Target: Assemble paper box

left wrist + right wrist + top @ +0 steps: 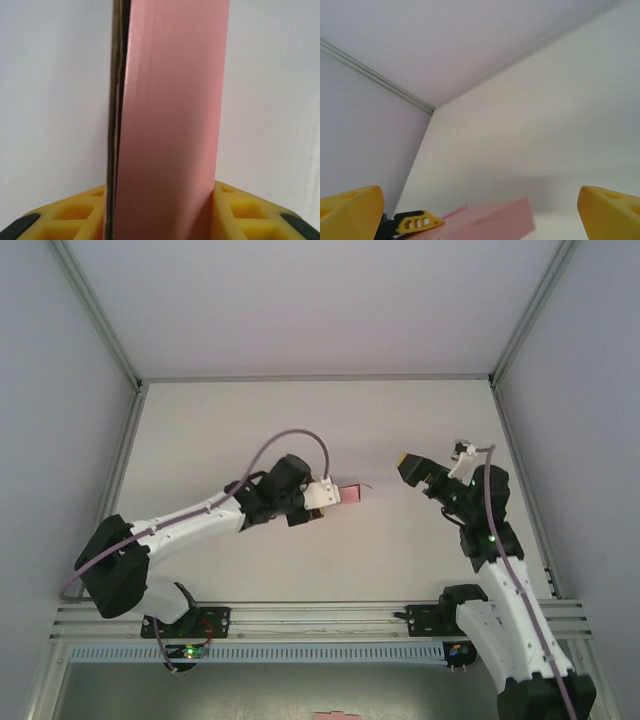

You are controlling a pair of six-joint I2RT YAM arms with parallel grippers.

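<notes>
Your left arm stretches from the table's near edge toward its middle, its left pincer (330, 493) clamped on the pink thin-card paper box (352, 494). Your right arm stands bent near the right edge, its right pincer (432, 460) spread wide and facing left.

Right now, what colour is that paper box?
Plain pink paper box, clearest from the left wrist.

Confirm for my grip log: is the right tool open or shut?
Open: the right tool has its yellow fingers at opposite edges of the right wrist view, wide apart, gripping nothing.
</notes>
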